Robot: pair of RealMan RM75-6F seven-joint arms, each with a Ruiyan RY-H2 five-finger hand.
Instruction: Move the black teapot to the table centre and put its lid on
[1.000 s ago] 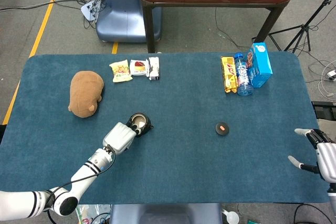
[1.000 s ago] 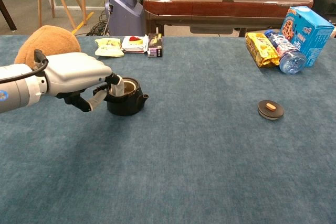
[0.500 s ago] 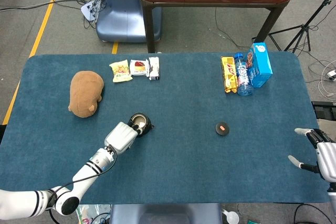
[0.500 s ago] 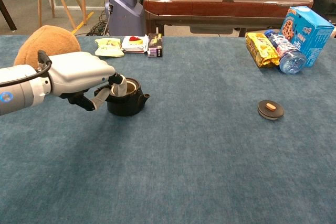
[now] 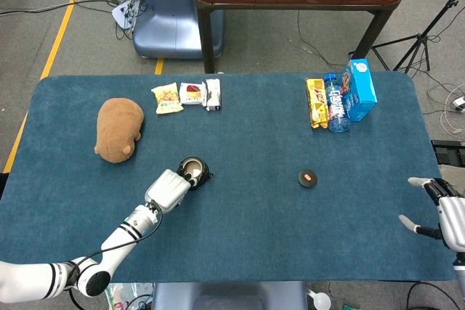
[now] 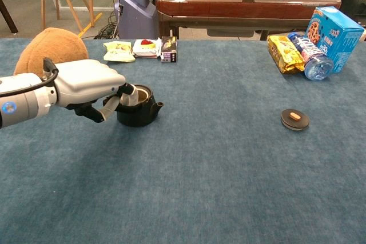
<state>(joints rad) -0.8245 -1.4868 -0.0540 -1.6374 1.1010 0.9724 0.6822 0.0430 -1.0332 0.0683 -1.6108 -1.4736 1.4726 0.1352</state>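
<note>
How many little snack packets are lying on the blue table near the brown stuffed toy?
3, in a row at the table's far edge, right of the toy: a yellow packet, a white packet with red print, and a dark-edged packet. None seem hidden.

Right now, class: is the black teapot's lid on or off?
Off. The teapot has an open mouth, gripped at the rim by the left hand; its lid lies apart on the table.
</note>
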